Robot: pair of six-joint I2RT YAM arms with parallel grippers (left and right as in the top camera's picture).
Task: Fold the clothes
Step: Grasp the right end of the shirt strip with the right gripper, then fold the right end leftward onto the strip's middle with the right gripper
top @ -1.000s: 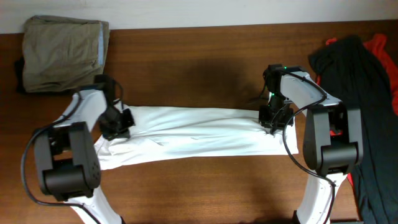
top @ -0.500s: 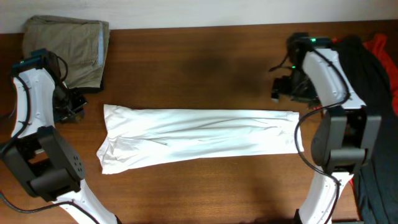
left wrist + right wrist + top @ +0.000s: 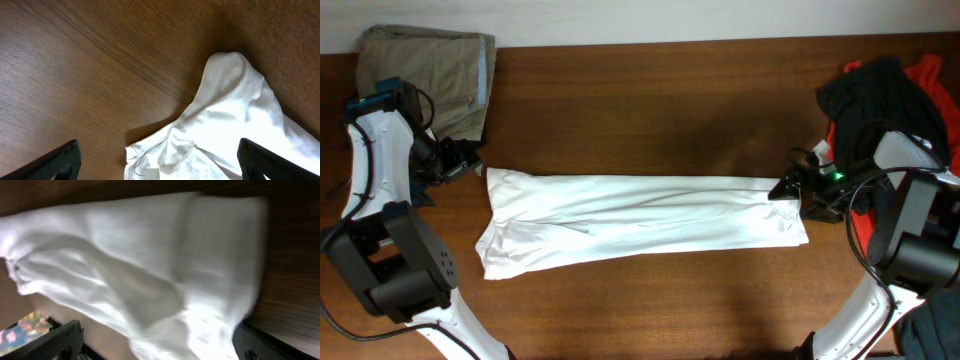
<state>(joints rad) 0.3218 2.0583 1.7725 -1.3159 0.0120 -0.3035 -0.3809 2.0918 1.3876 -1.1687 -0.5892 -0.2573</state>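
Left tool (image 3: pixel 470 163) gaping, right tool (image 3: pixel 786 188) gaping, both empty

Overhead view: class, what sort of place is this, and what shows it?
Probably a robot test bench for laundry folding: a white garment spread on a wooden table, a folded khaki garment, and a heap of black and red clothes.

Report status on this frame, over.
Both open: left gripper, right gripper, one at each end of white garment. It lies flat on table. Nothing blocking; folded khaki garment and dark clothes pile sit aside.
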